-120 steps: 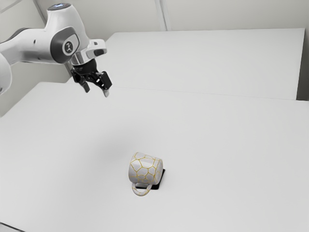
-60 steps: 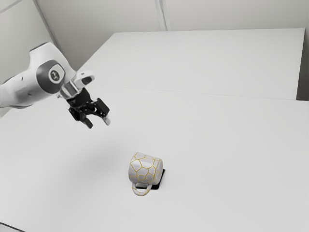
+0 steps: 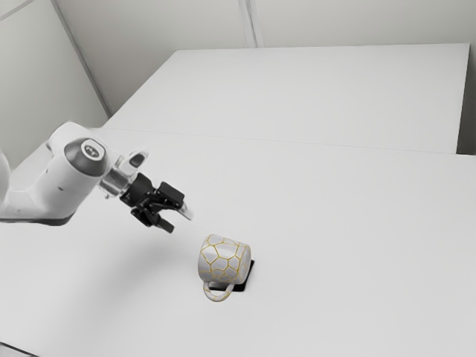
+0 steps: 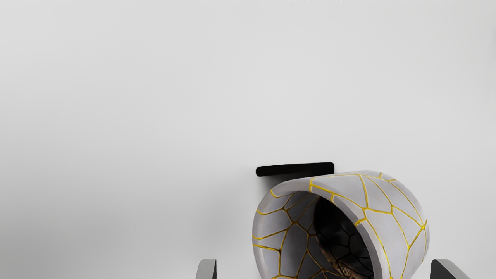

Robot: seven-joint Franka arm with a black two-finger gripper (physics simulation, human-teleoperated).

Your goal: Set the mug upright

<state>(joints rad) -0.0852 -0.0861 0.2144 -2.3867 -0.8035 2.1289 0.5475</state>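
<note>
I can't read any words, brand name or number anywhere here. The nearest thing to a sign is a little pale mark [image 3: 91, 150] inside a ring on the round dark cap [image 3: 76, 157] at the bend of the white robot arm [image 3: 53, 190], and from where I'm standing it's too small to tell whether it's a letter, a logo or just a bit of pattern.
</note>
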